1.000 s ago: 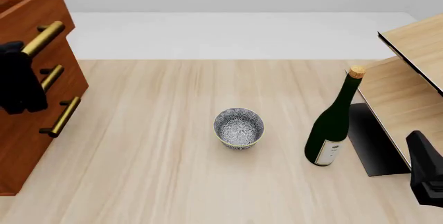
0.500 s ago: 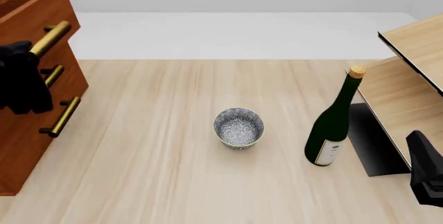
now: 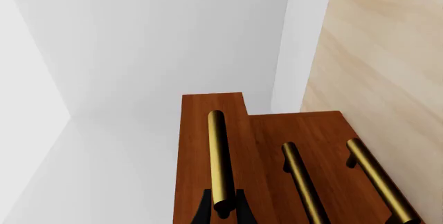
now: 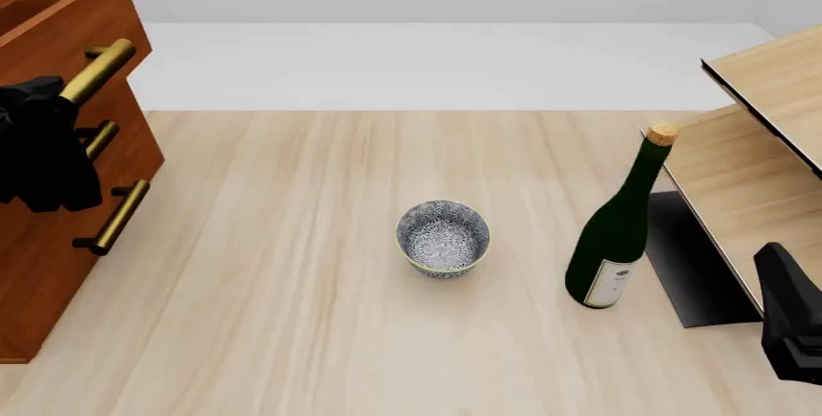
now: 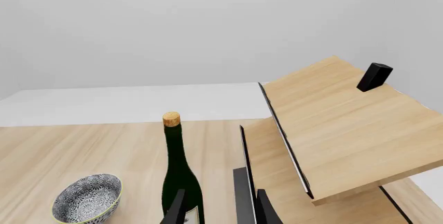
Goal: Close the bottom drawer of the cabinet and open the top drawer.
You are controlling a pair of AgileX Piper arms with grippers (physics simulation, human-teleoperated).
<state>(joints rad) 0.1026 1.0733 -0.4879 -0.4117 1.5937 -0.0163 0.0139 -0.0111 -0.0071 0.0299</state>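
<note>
**Left gripper clamped on the top drawer's handle**

The cabinet [image 4: 52,195] stands at the left edge of the table [image 4: 321,339], its three brass handles facing right. The top drawer [image 4: 64,12] juts out a little past the fronts below it; in the left wrist view its front [image 3: 201,146] sits proud of the rest. The bottom drawer [image 4: 58,272] lies flush with the middle one, its handle [image 4: 114,216] the lowest of the three.

The left gripper [image 3: 221,211] has its two black fingers pressed against either side of the top handle [image 3: 219,162], at one end of the bar. From the front it shows as a dark mass [image 4: 45,142] in front of the cabinet, covering the near end of that handle.

The right gripper [image 5: 218,208] hangs at the near right edge of the table, touching nothing, its fingers apart. It faces a green bottle [image 4: 619,228] with a cork, standing upright just left of a pale shelf unit [image 4: 757,166]. A patterned bowl [image 4: 444,237] sits mid-table, left of the bottle and well apart from the cabinet. A small black block [image 5: 374,76] rests on the shelf unit's top board.
</note>
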